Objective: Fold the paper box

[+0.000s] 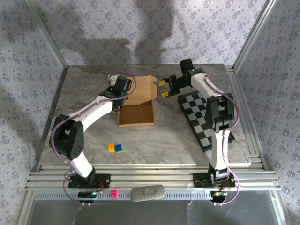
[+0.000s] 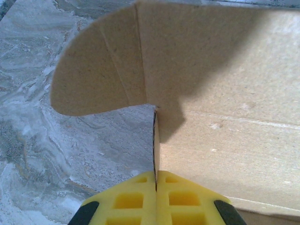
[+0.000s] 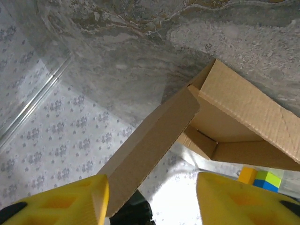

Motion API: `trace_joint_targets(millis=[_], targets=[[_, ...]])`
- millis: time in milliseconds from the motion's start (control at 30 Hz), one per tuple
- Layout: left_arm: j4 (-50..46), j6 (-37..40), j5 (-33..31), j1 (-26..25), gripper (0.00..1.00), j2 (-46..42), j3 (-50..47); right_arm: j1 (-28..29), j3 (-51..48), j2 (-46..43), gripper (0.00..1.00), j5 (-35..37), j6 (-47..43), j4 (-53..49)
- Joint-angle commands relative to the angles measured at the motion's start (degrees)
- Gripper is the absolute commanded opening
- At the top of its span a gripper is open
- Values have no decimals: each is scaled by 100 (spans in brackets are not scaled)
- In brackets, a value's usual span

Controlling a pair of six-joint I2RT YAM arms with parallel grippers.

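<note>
The paper box (image 1: 137, 107) was seen on the marbled table (image 1: 84, 93), just left of the checkerboard (image 1: 202, 119), with its shallow tray open upward and its lid flap raised on the far side. The left gripper (image 2: 155, 185) was clamped tight on a thin upright wall of the box. The right gripper (image 1: 163, 88), at the checkerboard's far left corner, was seen with fingers apart. A box flap was framed between them, close beside one finger (image 3: 89, 192).
</note>
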Motion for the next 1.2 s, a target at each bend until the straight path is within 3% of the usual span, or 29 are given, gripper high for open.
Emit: trace_joint_targets(millis=[0, 100, 267, 333, 433, 600, 867, 967, 1167], targets=[[8, -37, -3, 56, 0, 15, 162, -188, 277, -601, 52, 984, -1772, -418], [41, 72, 132, 71, 0, 1, 151, -218, 78, -1087, 56, 1708, -4227, -331], [57, 175, 146, 80, 0, -12, 118, -167, -1938, -2315, 65, 1118, -7407, 2047], [49, 201, 165, 78, 0, -1, 131, -40, -1926, -2254, 67, 1206, -8535, 1969], [23, 230, 188, 89, 0, 1, 144, 257, -1057, -1667, 69, 1618, -9817, 1031], [-16, 219, 214, 84, 0, -12, 153, 630, -357, -1037, 71, 1961, -10275, 736], [-48, 236, 253, 89, 0, 15, 193, 979, -288, -723, 66, 2310, -10112, 696], [-57, 254, 268, 90, 0, 15, 221, 1029, -80, -523, 61, 2597, -9924, 633], [-127, 215, 282, 84, 0, 49, 300, 1189, 375, -226, 37, 3108, -9434, 502]])
